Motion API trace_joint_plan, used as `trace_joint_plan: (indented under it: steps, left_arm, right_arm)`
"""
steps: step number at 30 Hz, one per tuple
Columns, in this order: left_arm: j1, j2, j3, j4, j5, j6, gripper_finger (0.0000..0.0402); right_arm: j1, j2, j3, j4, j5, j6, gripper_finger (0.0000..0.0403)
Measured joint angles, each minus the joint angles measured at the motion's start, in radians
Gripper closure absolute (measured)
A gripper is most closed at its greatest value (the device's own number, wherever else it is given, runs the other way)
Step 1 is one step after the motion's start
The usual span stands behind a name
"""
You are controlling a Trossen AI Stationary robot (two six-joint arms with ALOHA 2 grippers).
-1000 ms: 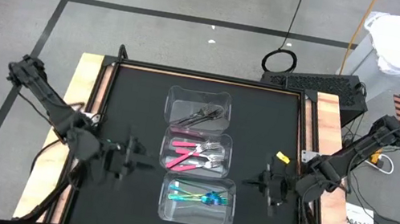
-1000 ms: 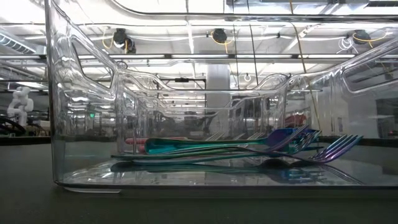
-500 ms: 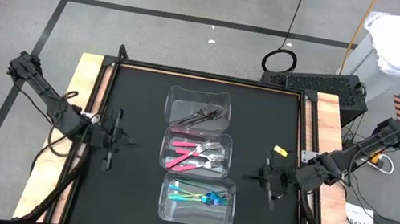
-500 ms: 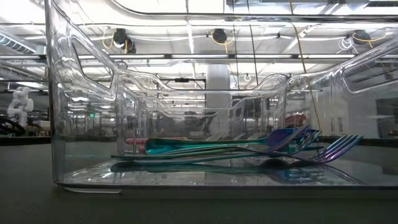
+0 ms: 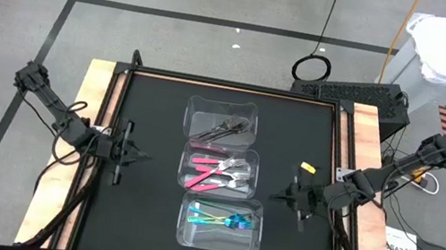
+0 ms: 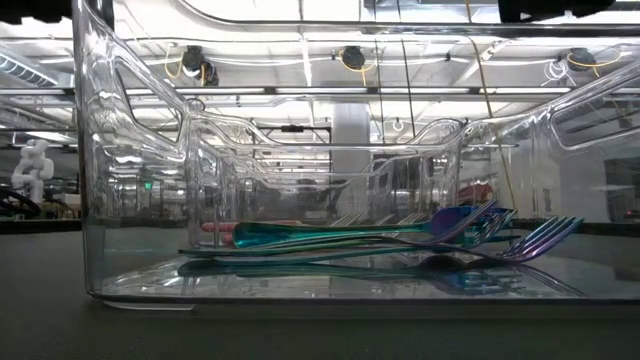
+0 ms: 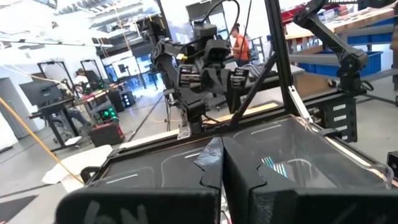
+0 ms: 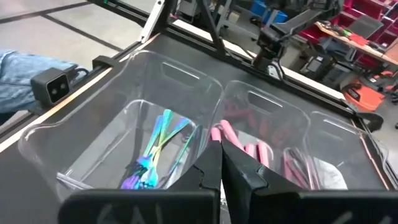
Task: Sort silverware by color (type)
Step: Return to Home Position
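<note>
Three see-through plastic bins stand in a row down the middle of the flat black table. Their walls are smooth and shiny, and their corners are round.

The far bin holds the dark grey metal forks. The middle bin holds the pink forks. The near bin holds the blue forks. These are thin and shiny, with tips that gleam blue and purple, and they lie flat on the bin floor.

A wide strip of black table runs along each side of the row, out to the wooden edges.

The left gripper hangs over the left strip, well apart from the bins. Its fingers are pressed together and hold nothing. The right gripper hangs over the right strip, near the middle and near bins but not touching them. Its fingers are pressed together too, with nothing between them. Every fork lies inside a bin, away from both grippers.
</note>
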Motion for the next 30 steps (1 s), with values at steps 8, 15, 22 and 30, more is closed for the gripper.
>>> trace_joint_plan:
  steps: [8, 15, 22, 30]
  left_arm:
    - [0.000, -0.057, -0.073, 0.014, 0.001, -0.001, 0.0394]
    - [0.000, -0.109, -0.146, 0.069, 0.001, 0.003, 0.0394]
    - [0.021, -0.153, -0.189, 0.073, 0.003, 0.003, 0.0394]
    - [0.097, -0.191, -0.238, 0.064, 0.082, -0.029, 0.0394]
  right_arm:
    - [-0.046, -0.057, -0.084, 0.075, -0.090, -0.011, 0.0401]
    - [-0.089, -0.084, -0.143, 0.132, -0.135, -0.028, 0.0401]
    - [-0.123, -0.100, -0.177, 0.131, -0.156, -0.028, 0.0401]
    - [-0.152, -0.101, -0.179, 0.131, -0.155, -0.027, 0.0401]
